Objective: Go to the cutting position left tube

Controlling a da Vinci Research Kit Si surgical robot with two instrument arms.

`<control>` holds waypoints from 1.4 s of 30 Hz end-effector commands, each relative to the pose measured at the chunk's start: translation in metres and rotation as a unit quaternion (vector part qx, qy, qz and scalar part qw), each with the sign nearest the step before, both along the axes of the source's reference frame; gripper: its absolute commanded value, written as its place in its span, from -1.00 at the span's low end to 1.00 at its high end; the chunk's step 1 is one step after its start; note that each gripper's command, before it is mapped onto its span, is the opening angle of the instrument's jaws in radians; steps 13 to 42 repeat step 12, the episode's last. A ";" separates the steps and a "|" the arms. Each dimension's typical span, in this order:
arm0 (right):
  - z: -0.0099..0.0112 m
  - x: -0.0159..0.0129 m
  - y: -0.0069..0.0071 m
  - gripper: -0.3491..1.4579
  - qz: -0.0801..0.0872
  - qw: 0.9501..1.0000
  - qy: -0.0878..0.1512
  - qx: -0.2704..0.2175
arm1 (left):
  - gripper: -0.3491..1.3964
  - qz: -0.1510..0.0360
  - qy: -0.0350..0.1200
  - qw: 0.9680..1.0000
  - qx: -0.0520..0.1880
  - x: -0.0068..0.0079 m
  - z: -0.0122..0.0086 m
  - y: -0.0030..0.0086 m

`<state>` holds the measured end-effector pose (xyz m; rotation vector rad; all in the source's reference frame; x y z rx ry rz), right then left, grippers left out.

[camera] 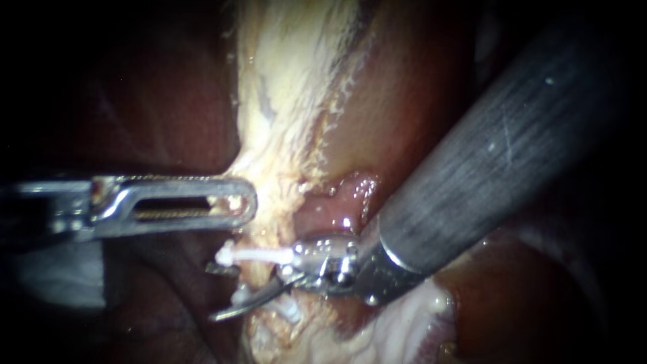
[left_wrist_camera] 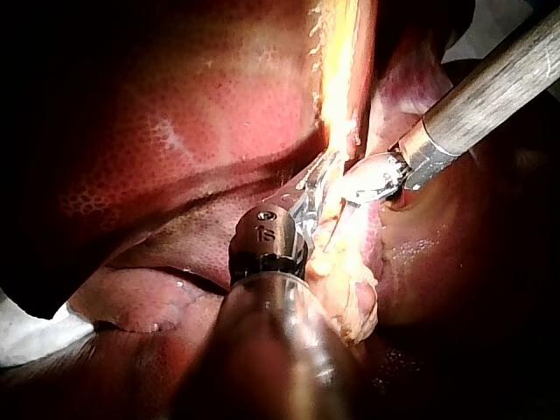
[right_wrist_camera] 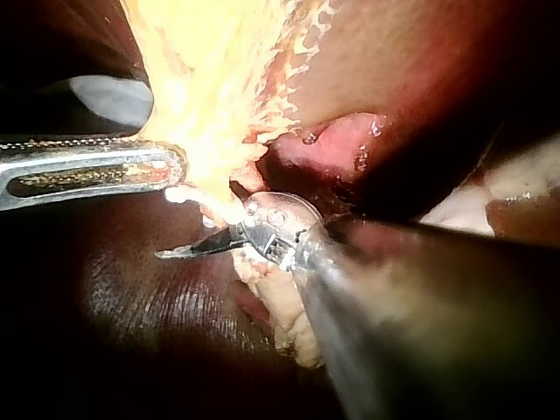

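- Where the pale fatty band [camera: 290,81] is narrowing to its thin end, the tube [camera: 259,278] is running on from it as a short, cream-yellow cord, ragged at the edges and glistening wet.
- Two white clips are sitting across the tube. The near clip [camera: 259,256] is closer to the band and the far clip [camera: 291,311] is farther from it, with a bare stretch of tube showing between them.
- The right instrument [camera: 222,291] is reaching across the band's thin end. Its two slim curved blades are standing apart, straddling that bare stretch. Whether they are touching the tube cannot be told.
- The left instrument [camera: 248,202] is meeting the band's edge just short of the near clip, its slotted jaws pressed together and pinching the band's rim.
- Dark red liver [camera: 155,101] is lying on either side of the band.
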<state>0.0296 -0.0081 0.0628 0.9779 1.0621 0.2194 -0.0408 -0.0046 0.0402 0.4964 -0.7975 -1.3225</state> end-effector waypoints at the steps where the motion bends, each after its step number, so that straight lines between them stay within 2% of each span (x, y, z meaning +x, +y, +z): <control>1: 0.0001 0.0000 0.0000 0.87 0.000 1.000 0.000 0.000 | -1.00 0.000 0.000 1.000 0.000 0.0000 0.0000 0.0000; 42: 0.0002 -0.0001 0.0000 0.87 -0.001 1.000 -0.001 0.002 | -1.00 0.000 0.000 1.000 0.000 0.0000 0.0000 0.0000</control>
